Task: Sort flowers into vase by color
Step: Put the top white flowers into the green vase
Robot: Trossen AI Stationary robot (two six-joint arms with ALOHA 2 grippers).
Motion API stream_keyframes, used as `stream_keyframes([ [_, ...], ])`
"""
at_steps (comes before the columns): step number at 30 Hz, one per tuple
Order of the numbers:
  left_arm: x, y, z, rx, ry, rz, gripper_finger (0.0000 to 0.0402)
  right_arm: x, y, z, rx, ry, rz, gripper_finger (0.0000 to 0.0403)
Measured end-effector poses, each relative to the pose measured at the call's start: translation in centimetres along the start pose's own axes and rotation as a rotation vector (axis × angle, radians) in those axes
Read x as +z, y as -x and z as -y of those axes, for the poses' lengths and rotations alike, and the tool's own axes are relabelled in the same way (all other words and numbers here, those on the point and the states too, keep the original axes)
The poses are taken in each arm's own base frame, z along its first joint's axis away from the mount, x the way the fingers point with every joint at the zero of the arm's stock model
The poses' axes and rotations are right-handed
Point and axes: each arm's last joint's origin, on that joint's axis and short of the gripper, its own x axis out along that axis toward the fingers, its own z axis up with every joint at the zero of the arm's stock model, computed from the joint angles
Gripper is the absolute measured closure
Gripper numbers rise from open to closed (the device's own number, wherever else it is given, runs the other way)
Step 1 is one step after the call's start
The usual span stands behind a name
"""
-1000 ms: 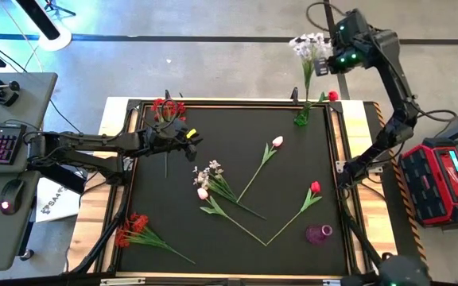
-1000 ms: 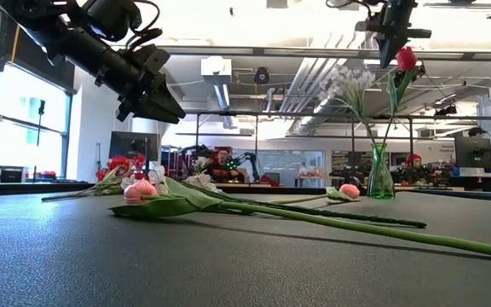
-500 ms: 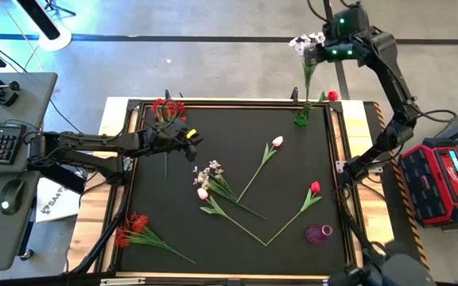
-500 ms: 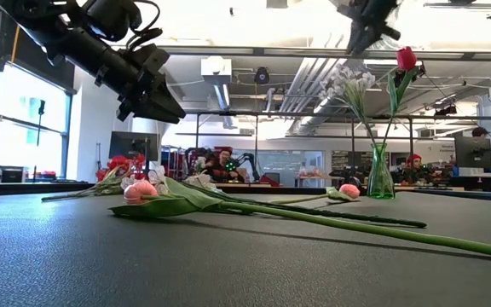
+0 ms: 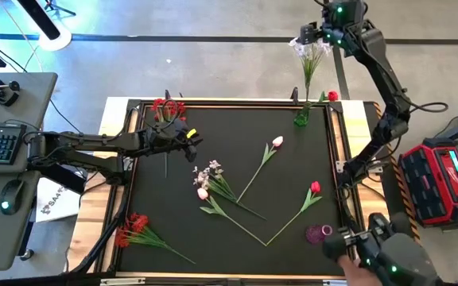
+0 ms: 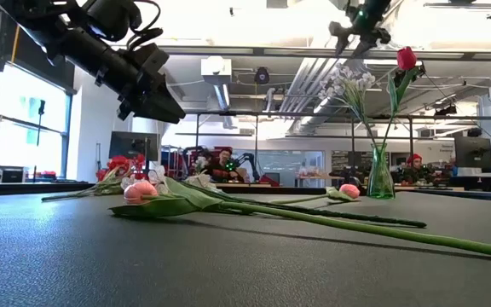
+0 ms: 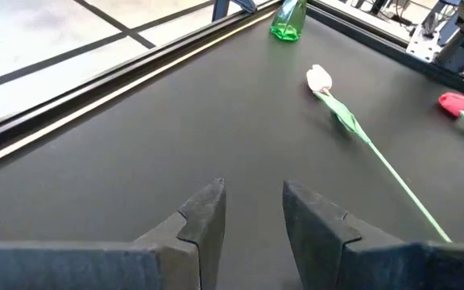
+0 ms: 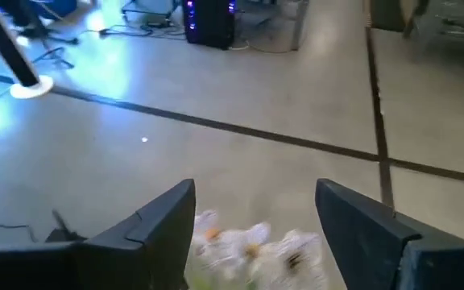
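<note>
1. Overhead: green vase point(image 5: 301, 117) at the counter's far edge holds a white sprig point(image 5: 307, 49) and a red tulip point(image 5: 333, 96); right end effector point(image 5: 312, 33), released, hangs above it.
2. Left on the counter: two red bunches point(image 5: 168, 108), one sprig point(image 5: 209, 172), three tulips, and a purple vase point(image 5: 319, 233), seemingly empty.
3. Left wrist: left end effector point(image 7: 252, 211) half-open, grasping nothing.

The table point(image 5: 153, 187) with its black top is carrying loose flowers: red bunches at upper left point(image 5: 168, 108) and lower left point(image 5: 133, 229), a white-lavender sprig point(image 5: 210, 174) in the middle, a pink tulip point(image 5: 277, 141), a red tulip point(image 5: 315, 188). A green vase point(image 5: 301, 116) is standing at upper right, a purple vase point(image 5: 318, 233) at lower right.
</note>
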Motion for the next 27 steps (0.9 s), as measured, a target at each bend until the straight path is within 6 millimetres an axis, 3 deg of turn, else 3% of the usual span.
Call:
stream_keyframes([
  [7, 0.0, 0.0, 0.0, 0.001, -0.035, 0.0, 0.0289, -1.2, -2.7, 1.8, 0.105, -0.05, -0.13, 0.0149],
  [15, 0.0, 0.0, 0.0, 0.008, -0.036, 0.002, 0.0289, -1.8, -2.8, 3.2, 0.11, -0.083, -0.196, 0.0151],
  [19, 0.0, 0.0, 0.0, 0.012, -0.045, 0.003, 0.0289, -1.9, -2.8, 3.4, 0.123, -0.089, -0.21, 0.0205],
  [27, 0.1, -0.1, -0.4, 0.026, -0.036, 0.006, 0.0289, -2.1, -2.8, 3.4, 0.151, -0.031, -0.224, 0.0388],
])
